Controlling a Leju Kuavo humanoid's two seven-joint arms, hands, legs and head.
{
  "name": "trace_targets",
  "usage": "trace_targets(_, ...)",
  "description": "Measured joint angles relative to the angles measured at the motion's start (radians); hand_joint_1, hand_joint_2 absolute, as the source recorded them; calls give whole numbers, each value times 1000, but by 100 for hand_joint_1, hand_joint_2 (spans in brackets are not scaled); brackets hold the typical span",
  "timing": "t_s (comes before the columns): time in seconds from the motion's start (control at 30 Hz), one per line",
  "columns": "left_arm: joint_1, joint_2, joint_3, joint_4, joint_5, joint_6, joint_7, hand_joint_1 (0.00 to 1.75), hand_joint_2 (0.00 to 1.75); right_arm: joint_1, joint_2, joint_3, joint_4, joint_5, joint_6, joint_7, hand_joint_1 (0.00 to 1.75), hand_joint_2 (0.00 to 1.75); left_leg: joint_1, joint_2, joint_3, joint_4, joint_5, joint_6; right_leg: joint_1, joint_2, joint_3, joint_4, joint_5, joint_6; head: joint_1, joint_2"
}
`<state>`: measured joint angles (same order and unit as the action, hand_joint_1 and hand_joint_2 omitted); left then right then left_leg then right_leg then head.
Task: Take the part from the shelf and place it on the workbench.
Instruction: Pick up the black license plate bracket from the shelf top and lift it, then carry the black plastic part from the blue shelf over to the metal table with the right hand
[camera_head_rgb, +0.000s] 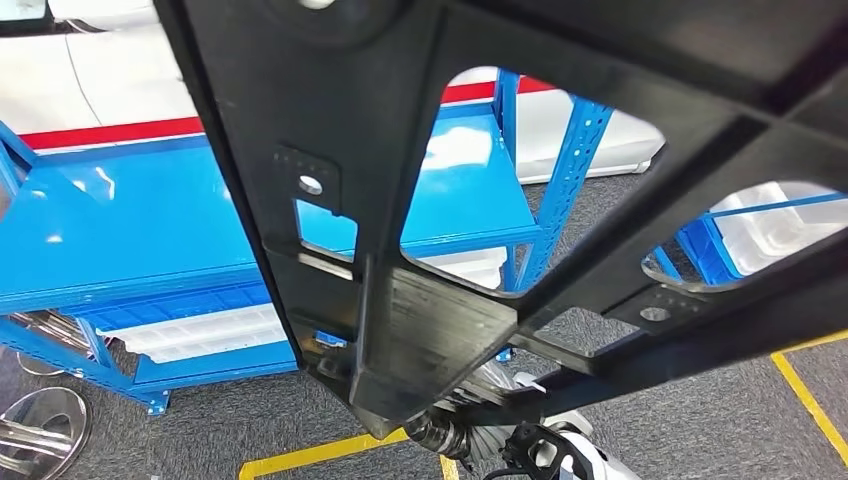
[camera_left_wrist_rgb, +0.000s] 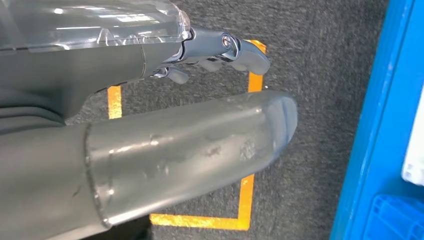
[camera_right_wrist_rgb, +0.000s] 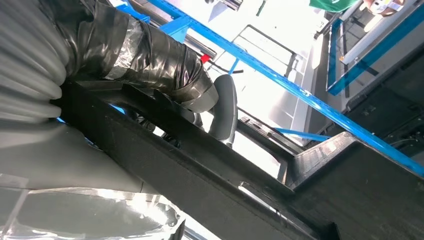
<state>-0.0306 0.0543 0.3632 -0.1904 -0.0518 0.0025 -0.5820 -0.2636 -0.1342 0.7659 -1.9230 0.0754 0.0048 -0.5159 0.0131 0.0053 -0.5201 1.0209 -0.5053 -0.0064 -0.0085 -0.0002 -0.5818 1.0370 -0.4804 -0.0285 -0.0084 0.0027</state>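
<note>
Part: large black frame part (camera_head_rgb: 440, 300), lattice of flat bars with cut-out openings and small bolt holes, raised close to the head camera, spanning most of that view, in front of the blue shelf (camera_head_rgb: 150, 230) and above the floor.
Part, right wrist view: dark textured bar (camera_right_wrist_rgb: 210, 185) running diagonally, stepping up to a thicker block at the far end.
Right hand: (camera_right_wrist_rgb: 165, 70) wrapped on the bar of the frame part, black-taped fingers (camera_right_wrist_rgb: 150, 57) curled over its top edge, grey ribbed cover right behind; holding the part.
Left hand: (camera_left_wrist_rgb: 200, 100) hanging over the floor just beside the blue shelf, thick grey thumb (camera_left_wrist_rgb: 210, 140) stretched out, darker fingers (camera_left_wrist_rgb: 230, 52) bent but apart from the thumb, nothing between them; loosely wide, not gripping.
Shelf: blue steel rack, glossy blue top deck behind the part, perforated blue upright (camera_head_rgb: 570, 170) seen through one opening.
Shelf lower level: white plastic trays (camera_head_rgb: 200, 330) under the top deck.
Beside shelf: blue crate with white liner (camera_head_rgb: 770, 230), off the shelf's side, seen through another opening of the part.
Floor: dark grey carpet (camera_head_rgb: 700, 420) around the shelf base, yellow tape lines (camera_head_rgb: 310, 455) in front of the shelf.
Metal items: shiny curved metal pieces (camera_head_rgb: 40, 425) on the floor by the shelf's foot.
</note>
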Motion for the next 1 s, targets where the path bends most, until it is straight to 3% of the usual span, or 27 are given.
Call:
trace_targets(0.1, 1, -1, 0, 0, -3, -2, -4, 0, 0, -1, 0, 1, 0, 1, -2, 0, 175, 175, -3, 0, 8, -28, 8, 13, 0, 0, -2, -3, 9, 19, 0, 0)
trace_targets(0.17, 0, -3, 0, 0, -3, -2, -6, 0, 0, -1, 0, 1, -1, 2, -2, 1, 175, 175, 2, 2, 7, -41, 20, 28, 0, 0, -16, 25, -16, 29, 0, 0)
trace_targets(0.27, 0, -5, 0, 0, -4, -2, -8, 0, 0, 0, -1, 1, 1, 2, -2, 1, 175, 175, 1, 6, -6, -42, 31, 41, -3, 1, -92, 200, -114, 37, 0, 0)
trace_targets(0.3, 0, -6, 0, 0, -4, -2, -8, 0, 0, 0, -1, 1, 2, 2, -2, 1, 175, 175, 0, 7, -11, -39, 32, 42, -4, 1, -114, 252, -132, 39, 0, 0)
trace_targets(0.33, 1, -6, 0, 0, -4, -2, -8, 0, 0, 1, -2, 1, 3, 2, -2, 1, 175, 175, 0, 7, -16, -34, 33, 42, -4, 1, -121, 273, -130, 40, 0, 0)
trace_targets(0.37, 1, -7, 0, 0, -4, -2, -8, 0, 0, 1, -2, 1, 4, 2, -2, 1, 175, 175, 0, 6, -19, -28, 33, 42, -5, 0, -108, 254, -109, 40, 0, 0)
trace_targets(0.43, 1, -8, 0, 0, -7, -2, -8, 0, 0, 0, -2, 1, 5, 2, -2, 1, 175, 175, -1, 5, -25, -15, 31, 37, -5, 0, -43, 132, -47, 36, 0, 0)
trace_targets(0.5, 0, -10, 0, 0, -13, 0, -8, 0, 0, 0, -2, 1, 6, 2, -3, 1, 175, 175, -5, 4, -38, 1, 29, 29, -1, 1, 0, 37, -15, 27, 0, 0)
trace_targets(0.63, 1, -11, 0, 0, -25, 6, -2, 0, 0, 2, -4, 1, 6, 1, -7, 0, 175, 175, -4, 4, -60, 12, 32, 5, 2, 4, -13, 16, 1, 3, 0, 0)
trace_targets(0.67, 1, -12, 0, 0, -27, 7, -1, 0, 0, 2, -4, 1, 7, 0, -8, 0, 175, 175, -3, 4, -68, 27, 14, -1, 0, 2, -17, 10, 9, -5, 0, 0)
trace_targets(0.73, 1, -12, 0, 0, -34, 9, 2, 0, 0, 4, -4, 1, 7, -9, -10, -2, 175, 175, 0, 3, -98, 114, -61, -10, -4, -1, -28, 4, 23, -14, 0, 0)
trace_targets(0.8, 2, -12, 0, 0, -40, 11, 4, 0, 0, 8, -4, 1, 7, -21, -8, -6, 175, 175, 2, 3, -130, 228, -130, -17, -4, -2, -47, 6, 37, -16, 0, 0)
trace_targets(0.83, 3, -13, 0, 0, -44, 12, 6, 0, 0, 11, -4, 1, 8, -26, -4, -8, 175, 175, 2, 3, -130, 254, -142, -19, -3, -3, -58, 8, 44, -15, 0, 0)
trace_targets(0.87, 3, -13, 0, 0, -48, 13, 7, 0, 0, 13, -4, 1, 8, -31, 1, -10, 175, 175, 2, 3, -111, 241, -134, -19, -3, -2, -70, 10, 51, -14, 0, 0)
trace_targets(0.9, 3, -12, 0, 0, -51, 13, 8, 0, 0, 15, -4, 1, 8, -35, 7, -12, 175, 175, 3, 3, -73, 191, -113, -17, -4, -1, -80, 12, 59, -12, 0, 0)
trace_targets(0.97, 1, -11, 0, 0, -59, 15, 10, 0, 0, 16, -4, -1, 8, -40, 17, -15, 175, 175, 0, 1, 21, 47, -70, -11, -3, 0, -94, 15, 74, -4, 0, 0)
trace_targets(1.0, -1, -10, -1, 0, -62, 15, 11, 0, 0, 17, -4, -2, 8, -41, 20, -16, 175, 175, -2, 0, 48, -2, -56, -6, -2, 0, -98, 14, 82, 2, 0, 0)
